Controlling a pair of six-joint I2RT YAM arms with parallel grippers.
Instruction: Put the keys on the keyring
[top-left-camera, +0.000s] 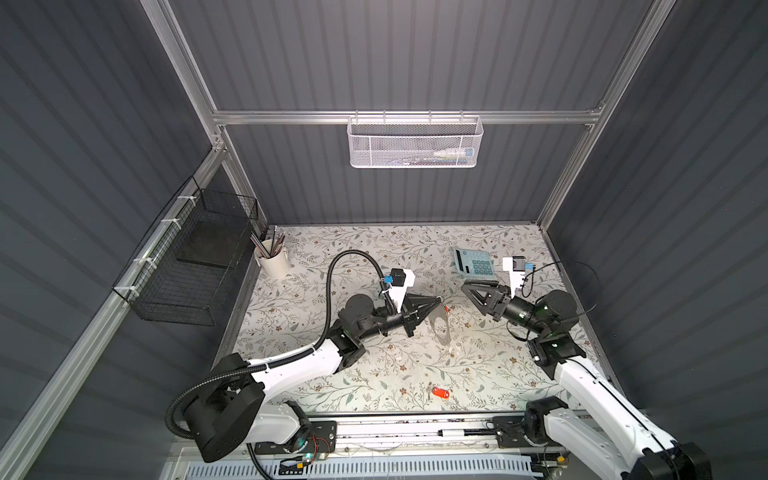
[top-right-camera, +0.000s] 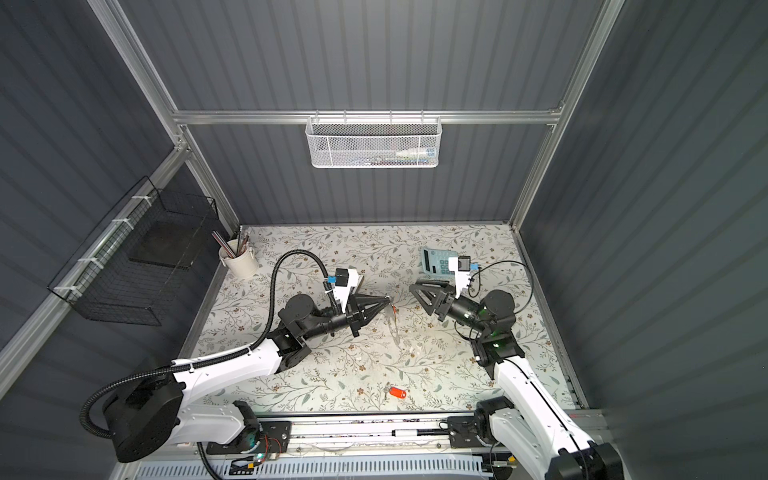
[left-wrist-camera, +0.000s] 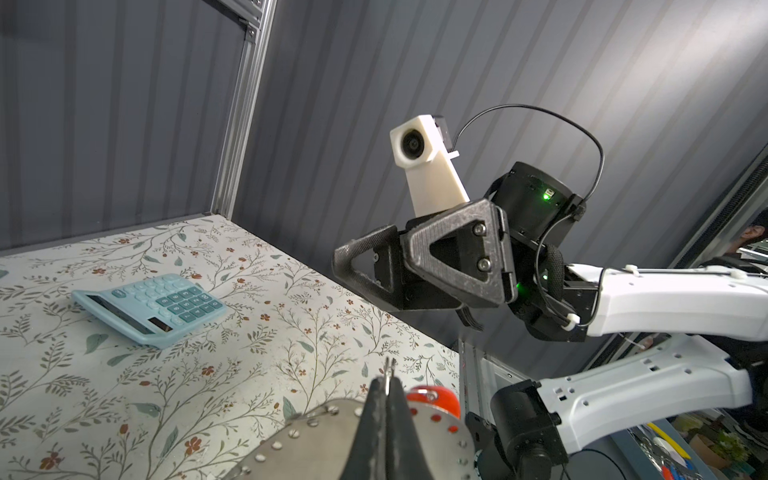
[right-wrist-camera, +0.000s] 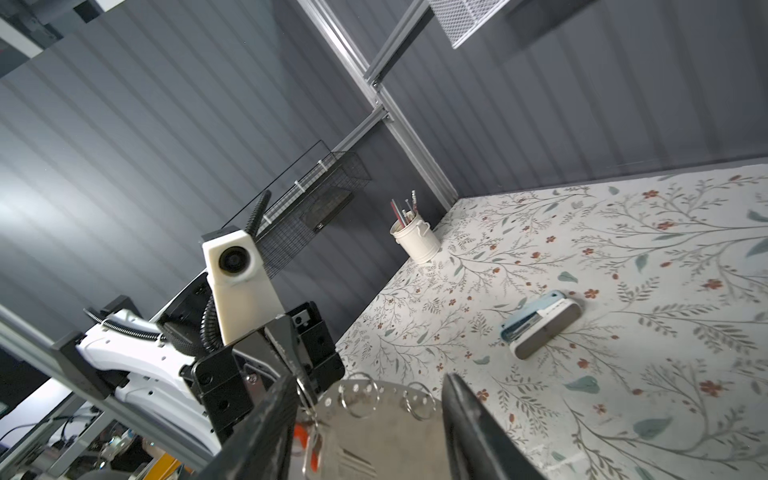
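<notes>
My left gripper (left-wrist-camera: 386, 384) clamped on keyring (left-wrist-camera: 299, 440) rim; its long axis runs toward table (top-left-camera: 353, 245) front, where loose key (top-left-camera: 441, 392) lies crosswise, loop leftward. My right gripper (top-left-camera: 467, 291) gapes, clear of keyring.

The gray, hole-rimmed keyring (top-left-camera: 438, 319) stands up on edge, tilted, over the middle of the tabletop (top-left-camera: 374, 374). One red-orange key (top-left-camera: 446, 308) sits at its upper rim. The other key (top-left-camera: 441, 392) lies flat near the front edge.

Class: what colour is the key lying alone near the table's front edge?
Red-orange; the key shows best in a top view.
</notes>
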